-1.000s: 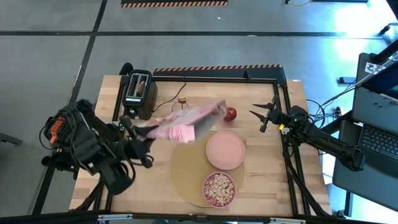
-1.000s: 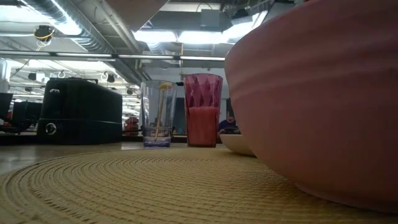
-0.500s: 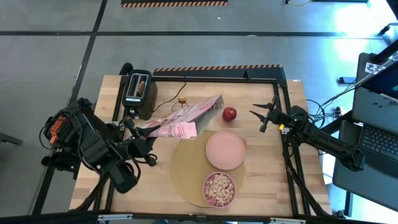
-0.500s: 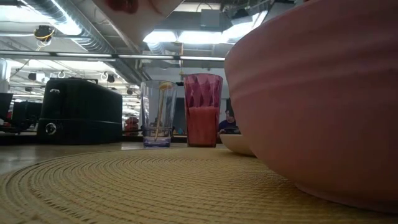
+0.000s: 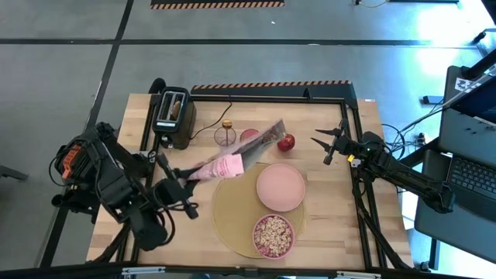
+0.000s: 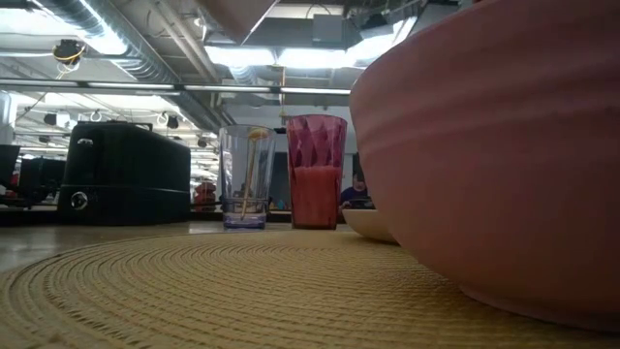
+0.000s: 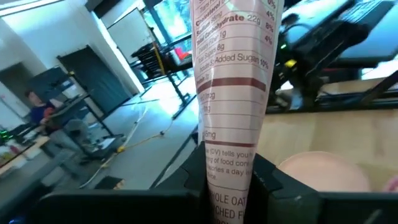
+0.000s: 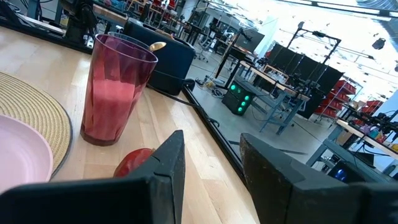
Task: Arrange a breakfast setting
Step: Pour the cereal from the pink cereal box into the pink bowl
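Observation:
My left gripper (image 5: 192,173) is shut on the pink-and-white cereal bag (image 5: 239,151), held above the table left of the tan placemat (image 5: 232,211). The pale pink plate (image 5: 280,187) and the pink bowl (image 5: 273,235), filled with cereal, rest on the placemat. The red apple (image 5: 286,142) lies on the wood beyond the plate. The gold spoon (image 6: 254,145) stands in a clear glass (image 5: 225,137). No toast sticks out of the black toaster (image 5: 172,116). My right gripper (image 5: 328,144) is open and empty, right of the apple. My left gripper pinches the cereal bag near its near end (image 7: 229,182) between its two fingers (image 7: 271,182), one on each wide face, the narrow printed side toward the wrist camera. The fingers lie along the bag, coming from the table's left. The bag is lifted clear, reaching toward the apple.
A red tumbler (image 5: 248,136) with pink drink stands beside the clear glass, under the bag's far end. The toaster stands at the far left. Bare wood lies near the left and right edges. A laptop (image 5: 473,174) sits off the table's right.
My left gripper has gone a little toward the table's right and near edges and has turned about its own axis. The cereal bag has rolled from broad face up to edge up, uncovering the two glasses. It stays lifted clear.

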You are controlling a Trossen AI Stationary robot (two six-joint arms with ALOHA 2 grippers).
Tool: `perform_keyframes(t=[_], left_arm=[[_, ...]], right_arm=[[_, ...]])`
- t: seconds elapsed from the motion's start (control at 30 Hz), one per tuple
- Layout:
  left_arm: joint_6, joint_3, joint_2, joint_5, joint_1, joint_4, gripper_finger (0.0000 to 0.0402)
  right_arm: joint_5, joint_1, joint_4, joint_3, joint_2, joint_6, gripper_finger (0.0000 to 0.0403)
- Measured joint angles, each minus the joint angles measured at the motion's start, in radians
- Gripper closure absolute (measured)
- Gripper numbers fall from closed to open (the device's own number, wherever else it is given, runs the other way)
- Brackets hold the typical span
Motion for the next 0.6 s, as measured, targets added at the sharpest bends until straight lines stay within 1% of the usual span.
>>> perform_keyframes(t=[0.07,0.13,0.23,0.3,0.37,0.43,0.5,0.6], left_arm=[[0.148,0.000,0.000,0.031,-0.001,0.131,0.0353],[0.331,0.000,0.000,0.087,0.006,0.294,0.0353],[0.609,0.000,-0.009,0.227,0.034,0.542,0.0353],[0.749,0.000,-0.024,0.329,0.068,0.672,0.0353],[0.843,0.000,-0.043,0.388,0.108,0.738,0.0355],[0.912,0.000,-0.069,0.448,0.161,0.742,0.0358],[0.936,0.000,-0.092,0.569,0.230,0.750,0.0363],[0.960,0.000,-0.114,0.780,0.355,0.786,0.0371]], right_arm=[[0.000,0.000,0.000,0.000,0.000,-0.001,0.0276],[0.001,0.000,0.001,0.000,0.000,-0.004,0.0276],[0.001,0.000,0.010,0.000,0.000,-0.005,0.0276],[0.001,0.000,0.013,0.000,0.000,-0.005,0.0276],[0.000,0.000,0.016,0.000,0.000,-0.005,0.0276],[-0.003,0.000,0.016,0.000,0.000,-0.005,0.0276],[-0.003,0.000,0.016,0.000,0.000,-0.005,0.0276],[-0.003,0.000,0.018,0.000,0.000,-0.006,0.0276]])
